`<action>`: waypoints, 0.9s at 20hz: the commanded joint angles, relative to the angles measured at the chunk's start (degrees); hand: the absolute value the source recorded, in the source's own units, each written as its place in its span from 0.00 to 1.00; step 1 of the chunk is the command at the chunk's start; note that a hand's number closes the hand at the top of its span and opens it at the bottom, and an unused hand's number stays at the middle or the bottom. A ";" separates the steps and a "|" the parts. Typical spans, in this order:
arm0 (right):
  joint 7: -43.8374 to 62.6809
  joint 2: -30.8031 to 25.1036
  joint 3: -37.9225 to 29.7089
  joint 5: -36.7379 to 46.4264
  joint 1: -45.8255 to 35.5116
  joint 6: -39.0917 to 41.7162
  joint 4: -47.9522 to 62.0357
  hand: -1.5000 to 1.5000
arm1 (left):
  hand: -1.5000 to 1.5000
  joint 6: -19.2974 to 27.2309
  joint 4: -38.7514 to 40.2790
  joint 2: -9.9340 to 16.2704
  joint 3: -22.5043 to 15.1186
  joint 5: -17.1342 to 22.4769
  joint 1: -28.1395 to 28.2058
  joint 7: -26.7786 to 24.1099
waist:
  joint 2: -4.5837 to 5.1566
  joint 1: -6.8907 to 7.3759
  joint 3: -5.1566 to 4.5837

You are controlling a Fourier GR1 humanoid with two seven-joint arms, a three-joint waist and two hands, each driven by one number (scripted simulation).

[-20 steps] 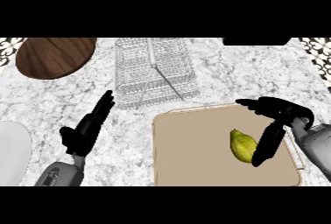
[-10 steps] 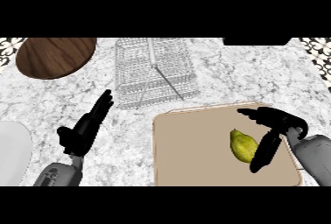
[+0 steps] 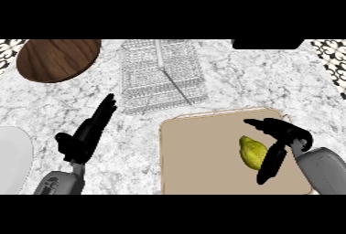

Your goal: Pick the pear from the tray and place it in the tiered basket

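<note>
A yellow-green pear lies on the tan tray, right of the tray's middle. My right hand hovers just right of the pear, open, its thumb hanging down beside the fruit and its fingers reaching past the pear's far end. Nothing is curled round the pear. The wire tiered basket stands behind the tray at centre. My left hand rests open at the left, fingers pointing away over the marble counter.
A dark wooden oval board lies at the back left. A white plate shows at the left edge. A dark object sits at the back right.
My right hand has moved left and down over the tray, closing in on the pear's right side. The left hand has barely shifted.
</note>
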 commanded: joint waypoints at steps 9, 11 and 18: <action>-6.34 9.50 -2.59 8.46 1.13 -7.44 1.41 1.00 | 0.50 -3.25 1.05 1.13 3.43 -0.08 -0.57 -0.10 | 0.60 0.16 0.58; -10.09 7.48 -4.75 8.68 0.32 -4.88 2.95 1.00 | 0.50 -1.51 -4.88 -0.11 1.05 -1.97 5.12 -0.02 | 0.54 0.40 0.59; -11.95 8.33 -8.00 15.07 2.21 -4.71 0.66 1.00 | 0.50 -1.30 -4.42 -3.11 2.30 -3.52 2.63 2.03 | 0.53 0.08 0.58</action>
